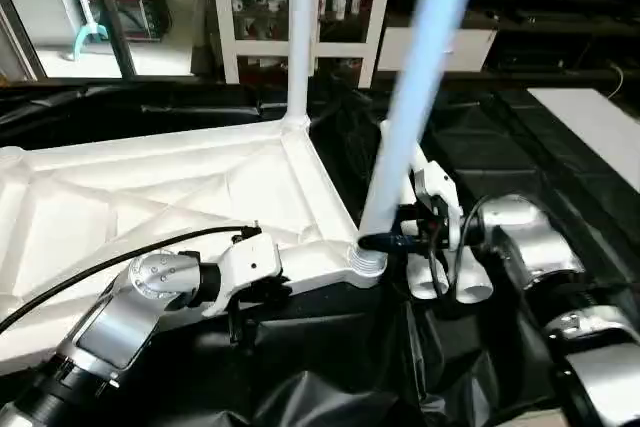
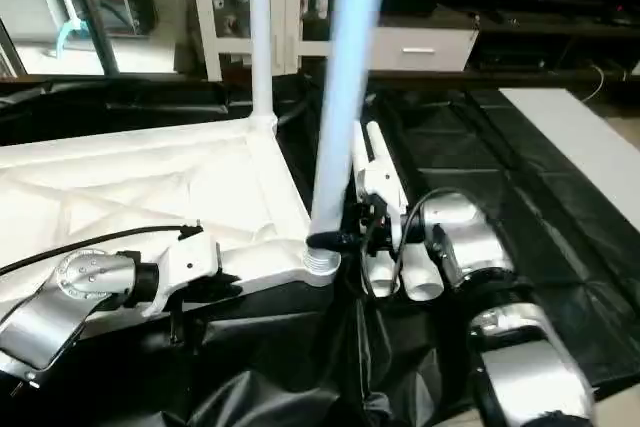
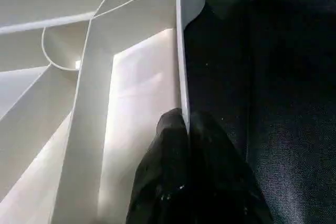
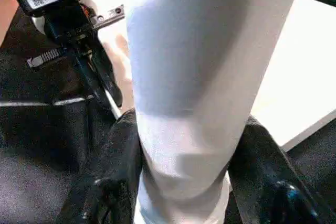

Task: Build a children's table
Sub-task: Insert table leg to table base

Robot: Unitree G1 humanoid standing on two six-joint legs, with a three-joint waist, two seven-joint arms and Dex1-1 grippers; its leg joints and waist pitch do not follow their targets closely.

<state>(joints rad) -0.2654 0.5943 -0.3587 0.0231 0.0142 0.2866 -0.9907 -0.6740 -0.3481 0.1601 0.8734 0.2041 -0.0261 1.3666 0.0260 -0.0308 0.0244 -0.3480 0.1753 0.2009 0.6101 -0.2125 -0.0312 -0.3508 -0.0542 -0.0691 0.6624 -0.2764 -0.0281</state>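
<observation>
Surface: black sheet [image 1: 560,187] under the tabletop [image 1: 150,197]; white cabinet [image 1: 300,7] behind.
Right pincer [image 1: 385,242]: clamped on the leg [image 1: 410,117] just above the corner socket [image 1: 367,260].
Left pincer [image 3: 184,129]: pinched on the tabletop's rim.

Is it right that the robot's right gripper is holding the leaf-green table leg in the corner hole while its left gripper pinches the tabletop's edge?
Not quite: the leg is white, not green, as the left eye view shows. The right gripper does clasp it at the corner socket, and the left gripper pinches the tabletop rim.
</observation>
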